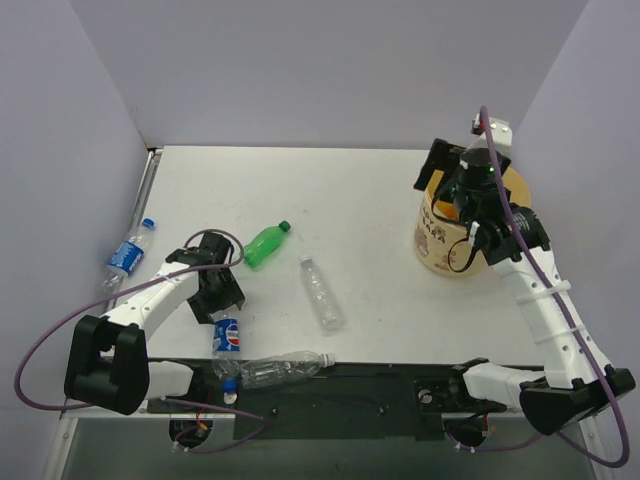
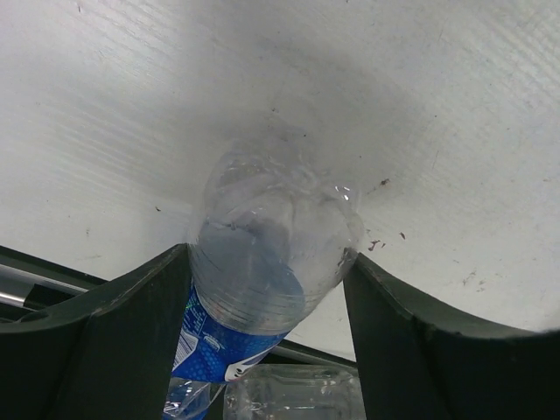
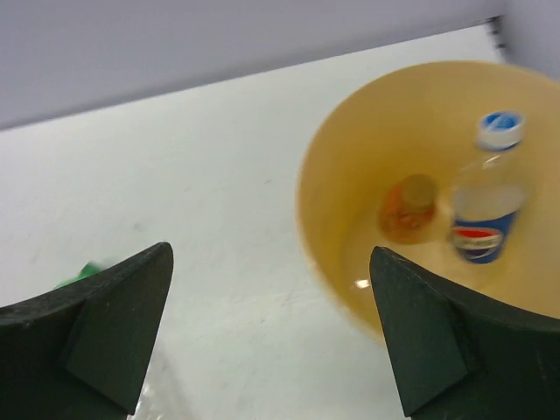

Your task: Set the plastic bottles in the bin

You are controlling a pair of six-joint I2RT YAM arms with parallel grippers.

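The white table [image 1: 350,200] carries everything. The right arm [image 1: 545,300] reaches out over the bin [image 1: 437,245], which stands upright near the table's right edge. The left arm [image 1: 150,300] bends in over the near-left part of the table. The right gripper [image 3: 269,254] hangs above the bin's left rim with its jaws spread wide and nothing between them. Inside the bin lie a binned Pepsi bottle [image 3: 486,210] and, just beside it, a small orange bottle [image 3: 409,208]. The left gripper [image 2: 267,258] is down at the table with its jaws either side of the near Pepsi bottle [image 1: 226,337]. Both fingers [image 2: 114,341] are closing on the bottle's sides as it sits between them, its base toward the wrist camera and still on the table. Touching or just beside that bottle's cap end, a long clear bottle [image 1: 280,368] lies along the table's near edge. Another clear bottle [image 1: 320,292] lies on its side near the table's middle, apart from the others. A green bottle [image 1: 265,244] lies on its side just beyond the left gripper. A far Pepsi bottle [image 1: 128,255] lies by the left wall at the table's left edge, well apart from the bin.
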